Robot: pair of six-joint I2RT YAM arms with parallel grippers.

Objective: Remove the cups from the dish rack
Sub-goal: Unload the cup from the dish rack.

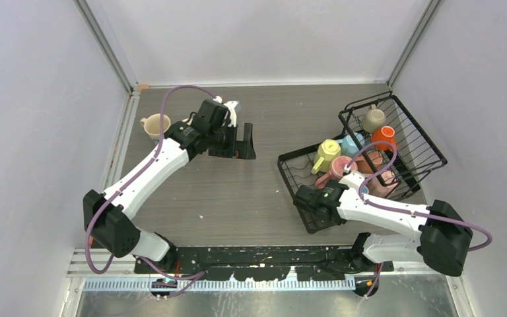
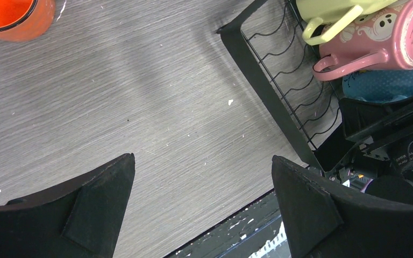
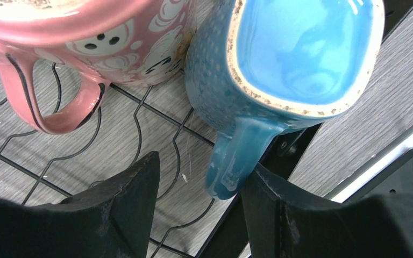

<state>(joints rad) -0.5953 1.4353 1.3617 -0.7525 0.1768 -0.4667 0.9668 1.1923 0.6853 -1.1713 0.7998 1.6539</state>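
Note:
The black wire dish rack [image 1: 428, 153] stands at the right and holds several cups: yellow [image 1: 327, 152], pink [image 1: 335, 172], orange [image 1: 383, 136] and grey-cream [image 1: 373, 119]. A cream cup [image 1: 155, 125] stands on the table at the far left. My right gripper [image 3: 203, 164] is open, low inside the rack [image 3: 140, 134]. The handle of a blue cup [image 3: 279, 64] lies between its fingers and touches the right one. The pink cup [image 3: 86, 32] lies beside it. My left gripper [image 1: 240, 142] is open and empty over bare table [image 2: 203, 157], left of the rack [image 2: 263, 80].
An orange cup [image 2: 11, 16] stands on the table, seen in the left wrist view. The yellow cup [image 2: 344, 11] and pink cup [image 2: 376, 43] lie at the rack's near-left part. The right arm [image 1: 383, 211] reaches in over the rack's near edge. Grey walls enclose the table.

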